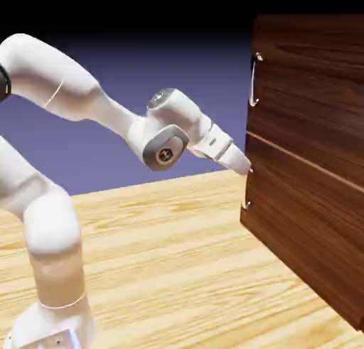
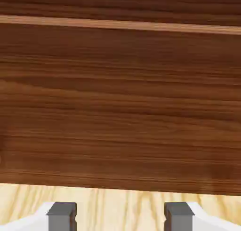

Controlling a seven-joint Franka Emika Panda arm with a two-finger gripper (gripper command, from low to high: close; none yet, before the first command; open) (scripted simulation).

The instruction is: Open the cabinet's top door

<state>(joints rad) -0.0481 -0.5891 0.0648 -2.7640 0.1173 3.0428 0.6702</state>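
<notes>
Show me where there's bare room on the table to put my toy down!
There looks to be bare wood on the table between the arm's base and the cabinet. It's crowded up at the cabinet's front, where the open gripper is close to the lower panel and its handle.

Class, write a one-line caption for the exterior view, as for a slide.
Robot arm angles its gripper toward the lower panel of a closed wooden cabinet.
</notes>
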